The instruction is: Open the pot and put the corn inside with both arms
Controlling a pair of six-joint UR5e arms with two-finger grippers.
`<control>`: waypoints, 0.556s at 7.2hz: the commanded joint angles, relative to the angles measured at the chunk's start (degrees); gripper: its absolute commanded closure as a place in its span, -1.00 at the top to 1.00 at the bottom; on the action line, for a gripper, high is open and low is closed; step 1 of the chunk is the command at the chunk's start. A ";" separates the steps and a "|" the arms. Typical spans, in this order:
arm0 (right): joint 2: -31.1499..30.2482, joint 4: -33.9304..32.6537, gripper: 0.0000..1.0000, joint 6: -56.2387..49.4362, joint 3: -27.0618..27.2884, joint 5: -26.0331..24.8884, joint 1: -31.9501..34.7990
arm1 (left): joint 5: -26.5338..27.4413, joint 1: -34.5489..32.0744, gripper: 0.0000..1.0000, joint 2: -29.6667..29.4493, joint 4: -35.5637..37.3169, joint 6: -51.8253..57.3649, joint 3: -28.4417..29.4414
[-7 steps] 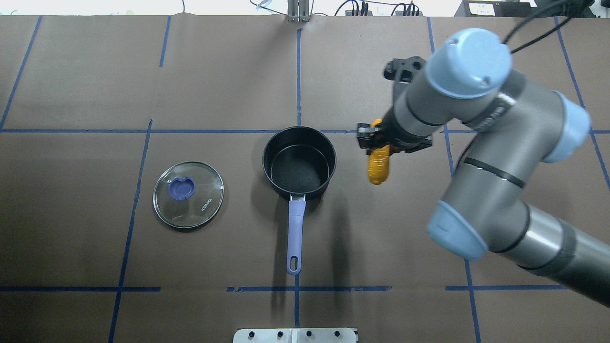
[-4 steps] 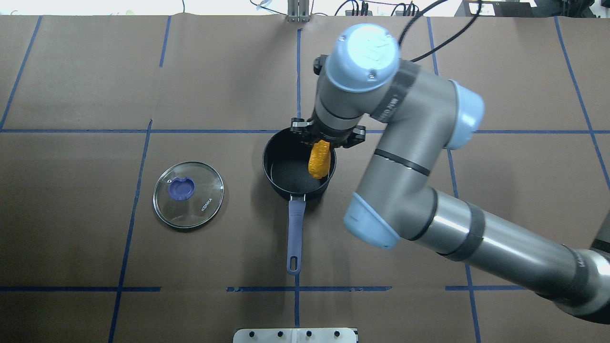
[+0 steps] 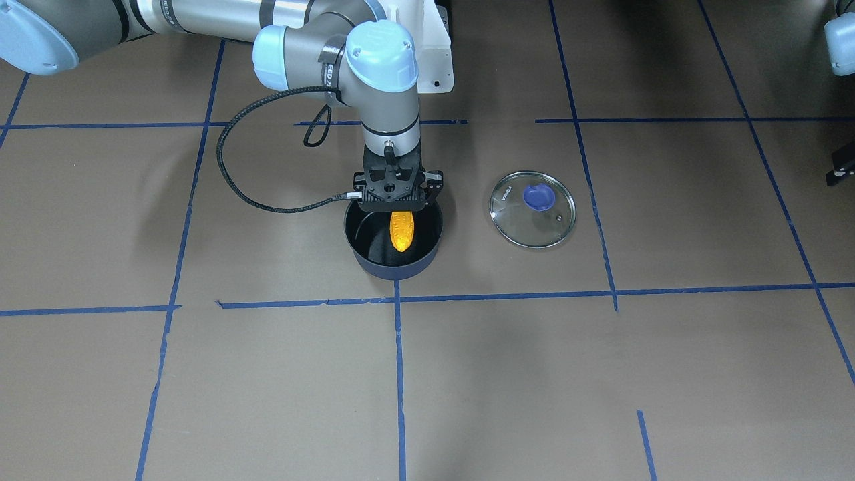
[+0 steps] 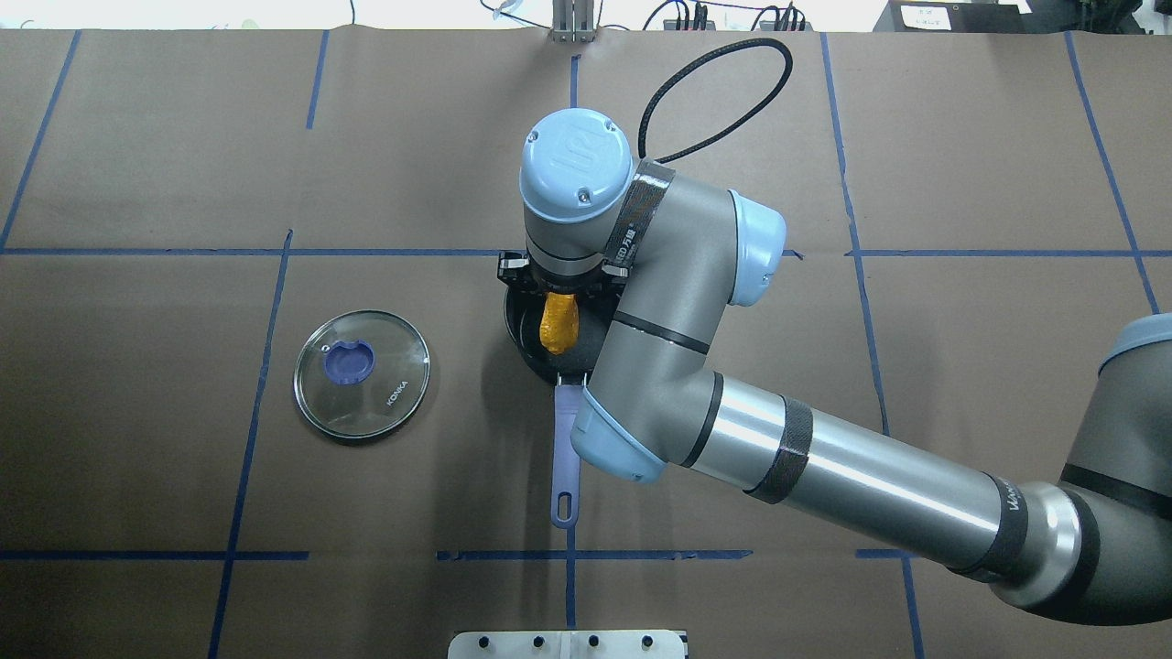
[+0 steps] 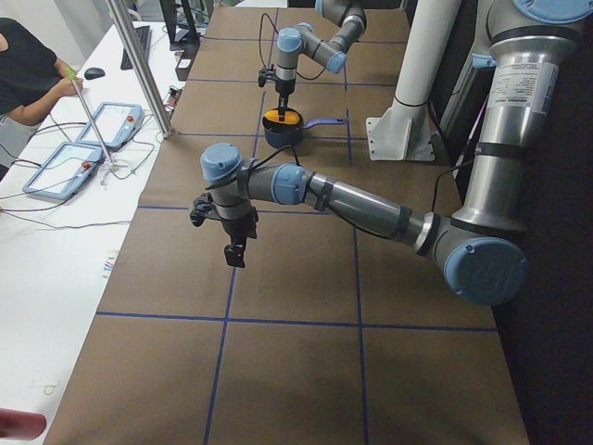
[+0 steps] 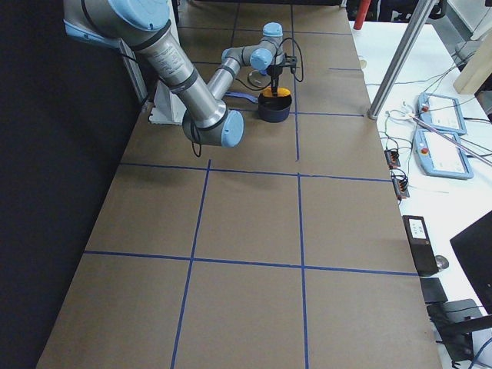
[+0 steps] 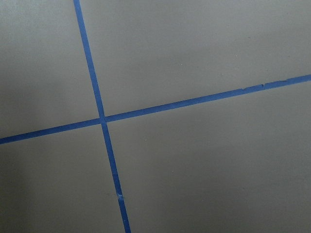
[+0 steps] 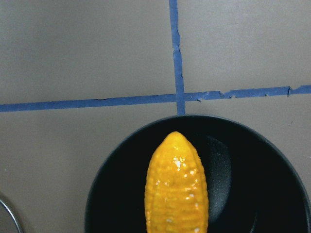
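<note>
1. The table (image 4: pixel 137 137) is covered in brown paper marked into a grid by blue tape lines.
2. The right arm (image 4: pixel 824 467) reaches in from the overhead view's right, across the middle of the table. Its wrist points straight down above the pot, and a black cable (image 3: pixel 234 174) loops from the wrist.
3. The left arm (image 5: pixel 361 204) is stretched out low over a bare part of the table, well apart from the pot. Its wrist camera sees only paper and a tape crossing.
4. The pot (image 3: pixel 394 267) stands upright and uncovered near the table's centre, just beside a tape crossing. Its lavender handle (image 4: pixel 565 458) points toward the robot, and the right arm's wrist hides part of the pot from overhead.
5. The glass lid (image 4: pixel 362 373) lies flat on the table on the robot's left of the pot, apart from it, with its blue knob (image 4: pixel 349 361) facing up.
6. The right gripper (image 3: pixel 399 208) sits just above the pot's rim, its fingers clamped around the middle of the corn.
7. The left gripper (image 5: pixel 235 255) hangs above the paper. I cannot tell whether its fingers are spread or closed.
8. The corn (image 4: pixel 558 325) is held roughly level in the right gripper, inside the circle of the pot's rim over the black interior. Whether it touches the bottom cannot be told.
</note>
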 commanded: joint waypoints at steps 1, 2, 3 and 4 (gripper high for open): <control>-0.62 -0.13 0.81 -0.02 -0.16 0.33 -0.11 | 0.00 -0.02 1.00 -0.07 0.00 0.00 0.12; -0.53 -1.18 0.98 -0.02 0.19 0.34 -0.11 | 0.00 -0.02 1.00 -0.07 0.00 0.00 0.04; -0.53 -2.75 0.98 -0.02 1.16 0.42 -0.11 | 0.00 -0.02 1.00 -0.07 0.00 0.00 0.12; -0.71 -5.90 0.98 -0.11 3.86 0.51 0.06 | 0.00 -0.02 1.00 -0.16 0.00 0.00 0.12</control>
